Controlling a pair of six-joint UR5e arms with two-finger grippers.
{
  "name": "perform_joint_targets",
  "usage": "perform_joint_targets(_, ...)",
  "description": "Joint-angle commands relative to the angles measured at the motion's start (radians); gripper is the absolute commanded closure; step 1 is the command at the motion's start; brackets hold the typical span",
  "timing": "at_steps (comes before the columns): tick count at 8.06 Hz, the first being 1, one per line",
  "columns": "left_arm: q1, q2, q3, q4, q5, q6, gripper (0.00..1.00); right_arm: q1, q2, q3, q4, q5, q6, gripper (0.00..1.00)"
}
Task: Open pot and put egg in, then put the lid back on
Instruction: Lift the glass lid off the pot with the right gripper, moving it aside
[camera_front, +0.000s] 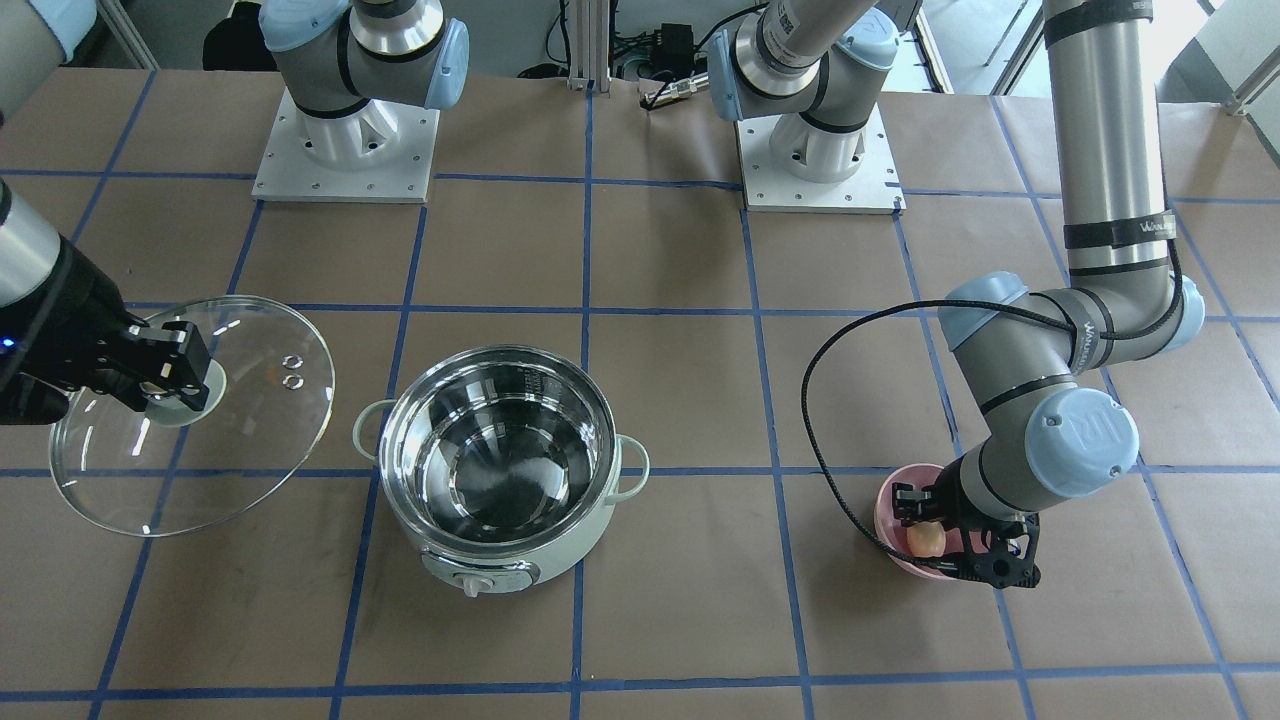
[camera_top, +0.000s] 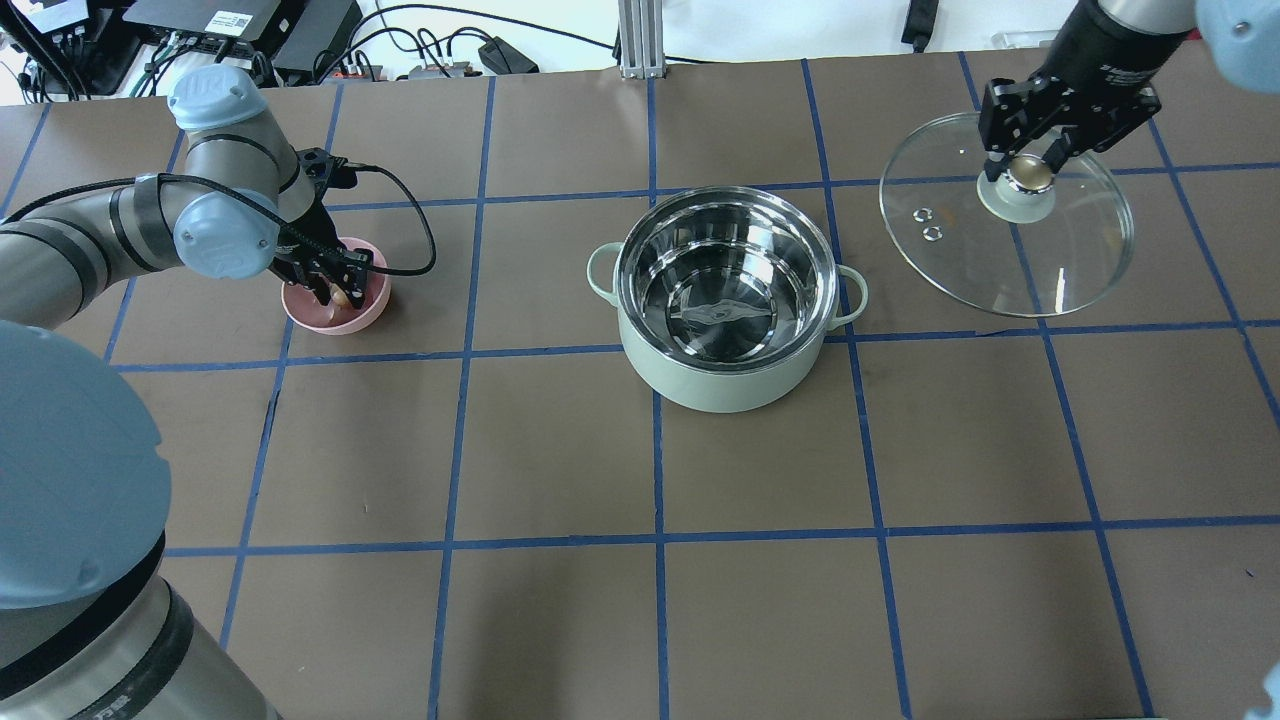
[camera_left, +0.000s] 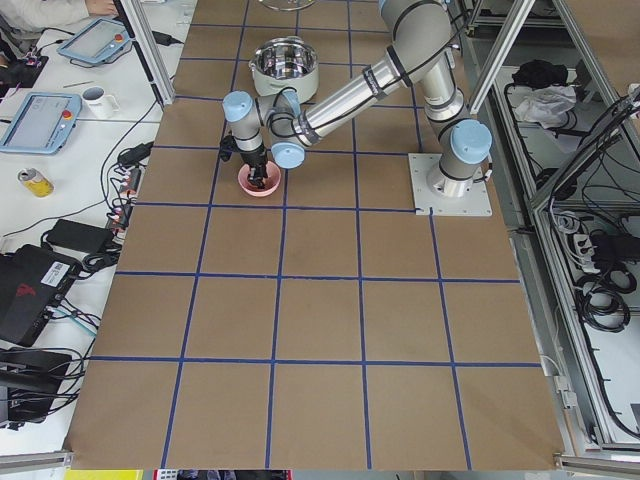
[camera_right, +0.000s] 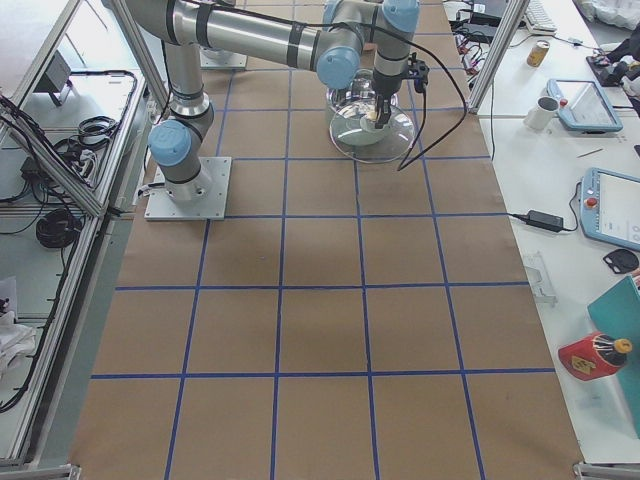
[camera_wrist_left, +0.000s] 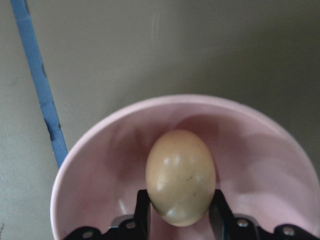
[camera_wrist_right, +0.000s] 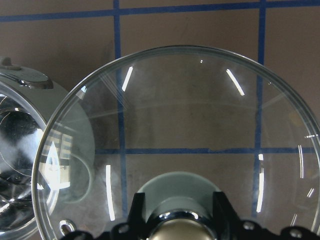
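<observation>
The small tan oval egg (camera_wrist_left: 180, 177) lies in the pink bowl (camera_wrist_left: 260, 150), our left tool (camera_wrist_left: 180, 206) clamped on its sides (not yet lifted, we judge). The round mint-green steel-lined pot (camera_top: 720, 385) stands open on the counter (camera_top: 560, 450). Our right tool (camera_top: 1032, 168) is closed on the round clear glass lid (camera_top: 1060, 260), well aside. Moving the egg and relidding remain.

The pot (camera_front: 497, 352) stands open at centre, its steel interior bare; the right gripper (camera_front: 172, 388) (at the view's left edge) clasps the knob of the lid (camera_front: 250, 430), which hangs tilted beside the pot; the left gripper (camera_front: 925, 522) reaches into the pink bowl (camera_front: 895, 555), closed about the egg (camera_front: 927, 541).
</observation>
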Motion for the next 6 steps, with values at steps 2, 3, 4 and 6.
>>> perform_joint_targets(2,0.0,0.022,0.004,0.004,0.003,-0.004,0.83,-0.14,0.002,0.001,0.005,-0.005,-0.182,1.0)
perform_joint_targets(3,0.0,0.036,0.011,0.004,0.002,-0.007,0.87,-0.159,0.002,0.003,0.005,-0.011,-0.207,1.0)
perform_joint_targets(4,0.0,0.077,0.013,0.003,0.005,-0.01,0.87,-0.182,0.002,0.007,0.009,-0.015,-0.221,1.0)
perform_joint_targets(6,-0.003,0.189,0.015,-0.075,0.008,-0.026,0.87,-0.196,0.006,0.015,0.003,-0.012,-0.252,1.0)
